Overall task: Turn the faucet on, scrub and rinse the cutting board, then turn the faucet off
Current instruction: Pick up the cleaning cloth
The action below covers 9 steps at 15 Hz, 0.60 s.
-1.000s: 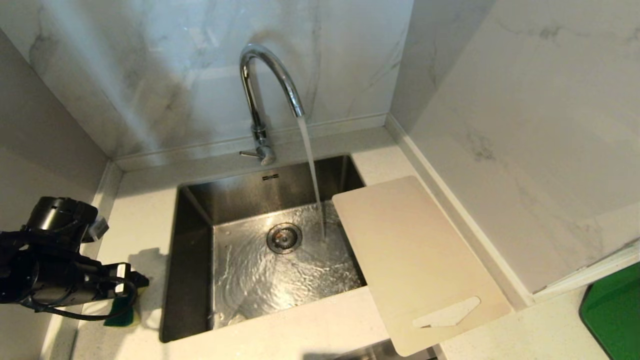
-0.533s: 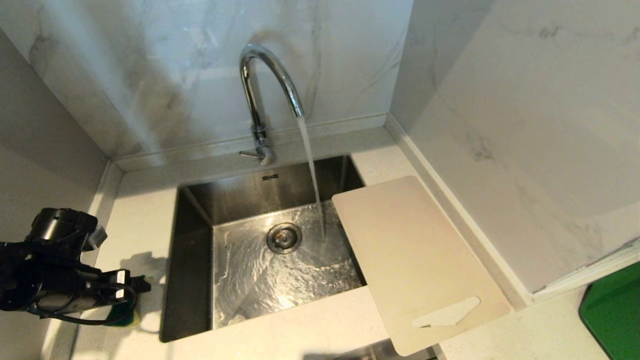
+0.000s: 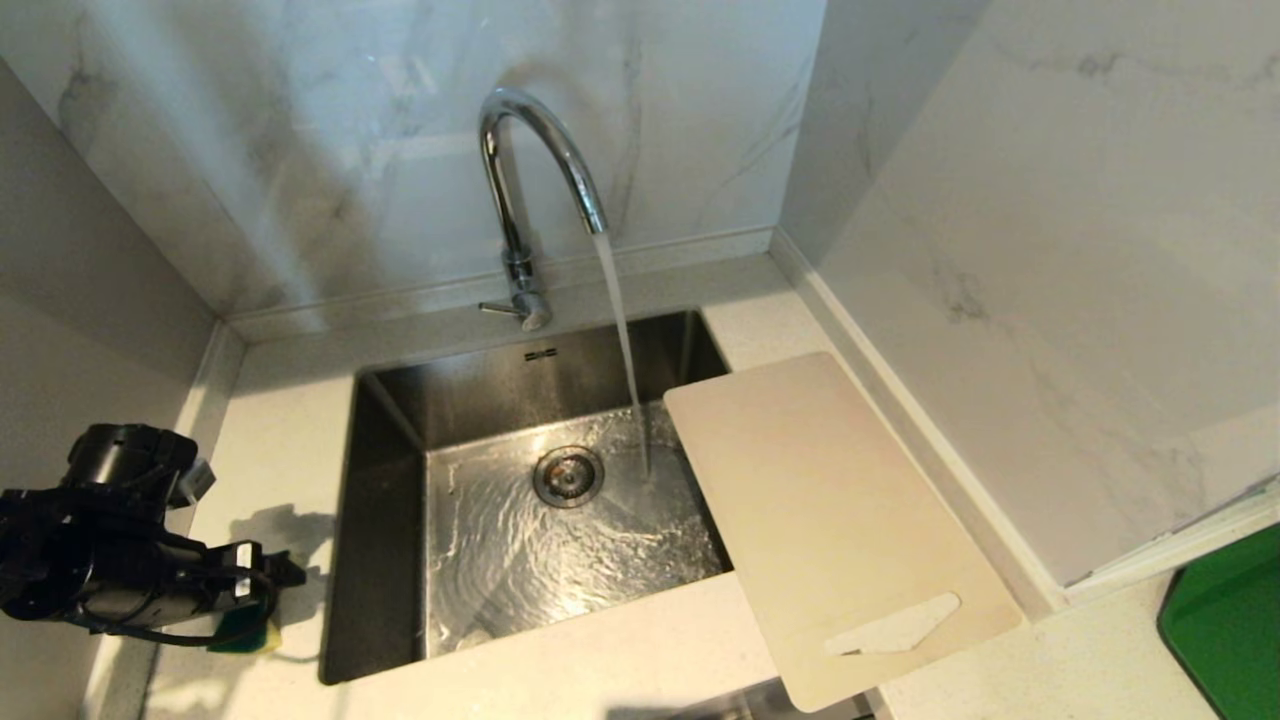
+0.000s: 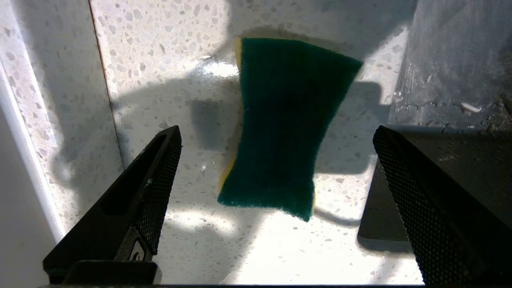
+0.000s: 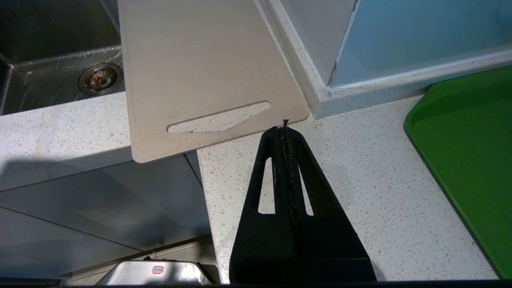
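While water runs from the faucet (image 3: 540, 170) into the sink (image 3: 390, 400), the coming move turns on the green and yellow sponge (image 4: 280, 124), which lies flat on the counter (image 3: 270, 430) at the near left of the basin, directly beyond the left gripper (image 4: 276, 160). Its fingers (image 4: 156, 192) stand wide, one to each side of the sponge and clear of it, so nothing is held. In the left wrist view the sponge's long axis runs away from the wrist, roughly in line with the fingers, so its narrower width lies across the gap, which should suit a straight descent and a pinch across the short sides. Seen from the head, the sponge (image 3: 245, 635) is mostly hidden beneath the gripper (image 3: 285, 577).

Across the basin, the cutting board (image 3: 830, 520) rests at the right, its far corner overhanging the sink and its handle cutout at the near end, jutting past the counter's near edge. Beside that near corner hangs the right gripper (image 5: 285, 128), fingers pressed together and empty, so it is the nearer arm to the board; the left is the nearer to the sponge.

A small dark mark sits on the sink's far wall below the tap; its writing is too small to read. The only other label showing is a small red badge on a metal object below the counter.
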{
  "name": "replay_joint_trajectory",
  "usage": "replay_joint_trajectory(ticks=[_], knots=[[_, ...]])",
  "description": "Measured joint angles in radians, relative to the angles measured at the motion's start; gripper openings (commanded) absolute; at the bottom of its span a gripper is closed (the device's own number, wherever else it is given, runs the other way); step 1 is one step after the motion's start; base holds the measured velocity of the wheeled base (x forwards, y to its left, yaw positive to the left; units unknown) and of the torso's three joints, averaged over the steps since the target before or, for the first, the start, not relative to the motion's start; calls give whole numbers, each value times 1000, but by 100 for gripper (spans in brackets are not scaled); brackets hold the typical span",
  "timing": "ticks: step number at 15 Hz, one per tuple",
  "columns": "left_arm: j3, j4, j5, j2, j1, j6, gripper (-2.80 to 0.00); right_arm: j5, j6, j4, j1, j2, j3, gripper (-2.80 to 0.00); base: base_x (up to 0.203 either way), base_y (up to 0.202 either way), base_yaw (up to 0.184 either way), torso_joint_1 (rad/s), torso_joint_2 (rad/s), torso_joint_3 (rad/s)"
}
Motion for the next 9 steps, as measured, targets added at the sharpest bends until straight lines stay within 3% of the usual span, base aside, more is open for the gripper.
replay_joint_trajectory(ticks=[2,9], knots=[[2,-3,-32,3,2,-4,0,0,0,0,0,0,0,-280,0,0,0,0,0,0],[26,-57,-38,25,21,-3,0,0,0,0,0,0,0,-280,0,0,0,0,0,0]])
